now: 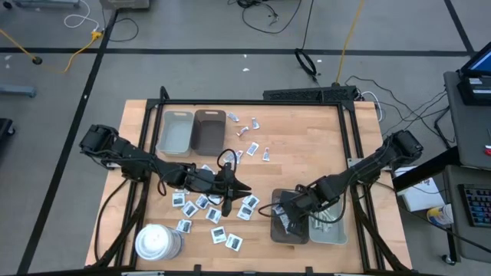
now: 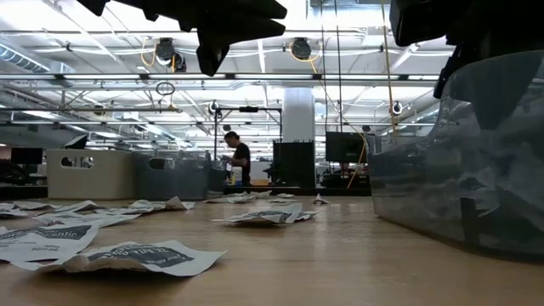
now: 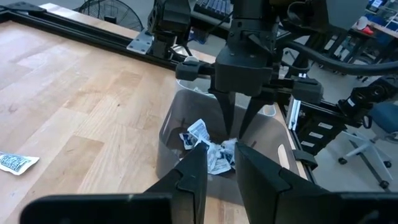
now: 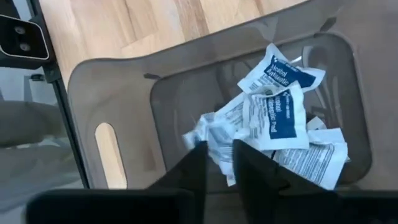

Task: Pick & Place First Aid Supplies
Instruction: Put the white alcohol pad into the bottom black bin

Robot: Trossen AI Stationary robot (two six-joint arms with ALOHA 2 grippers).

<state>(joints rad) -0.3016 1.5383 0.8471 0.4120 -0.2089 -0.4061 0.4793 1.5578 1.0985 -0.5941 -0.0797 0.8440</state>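
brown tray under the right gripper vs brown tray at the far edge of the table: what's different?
The near brown tray holds a heap of white packets; the far brown tray looks empty. The right gripper hangs over the near one; no gripper is at the far one. Both are rectangular, each beside a grey tray.

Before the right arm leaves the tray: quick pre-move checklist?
1. Right tool over the dark translucent plastic tray: ok.
2. Right tool's fingers parted, nothing between them: ok.
3. White square packets with blue print lie inside that tray: ok.
4. Left tool empty, its fingers slightly apart: ok.
5. Packets remaining on the wooden table to pick: ok, many.
6. Clearance between the two arms: cannot tell.
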